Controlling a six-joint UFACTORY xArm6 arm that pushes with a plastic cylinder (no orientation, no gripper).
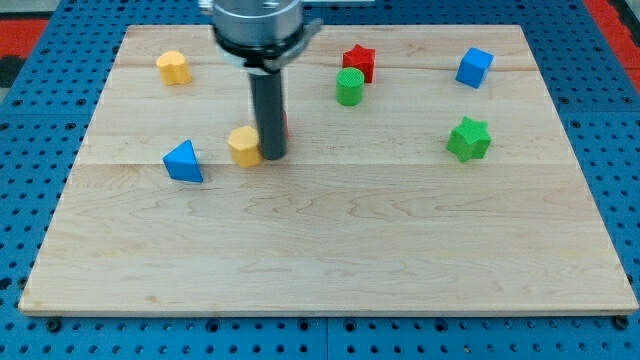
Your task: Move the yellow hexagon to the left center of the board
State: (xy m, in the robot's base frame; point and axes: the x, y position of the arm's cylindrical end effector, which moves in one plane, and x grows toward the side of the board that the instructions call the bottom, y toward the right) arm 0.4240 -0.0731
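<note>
The yellow hexagon [243, 145] lies on the wooden board [330, 250], left of the middle. My tip [273, 155] stands right against the hexagon's right side. A blue triangle [183, 161] lies just to the hexagon's left. A sliver of a red block [286, 124] shows behind the rod; most of it is hidden.
A second yellow block [174, 67] sits at the view's top left. A red star [359, 62] and a green cylinder [350, 87] stand at the top middle. A blue cube [474, 67] is at the top right. A green star [468, 139] lies at the right.
</note>
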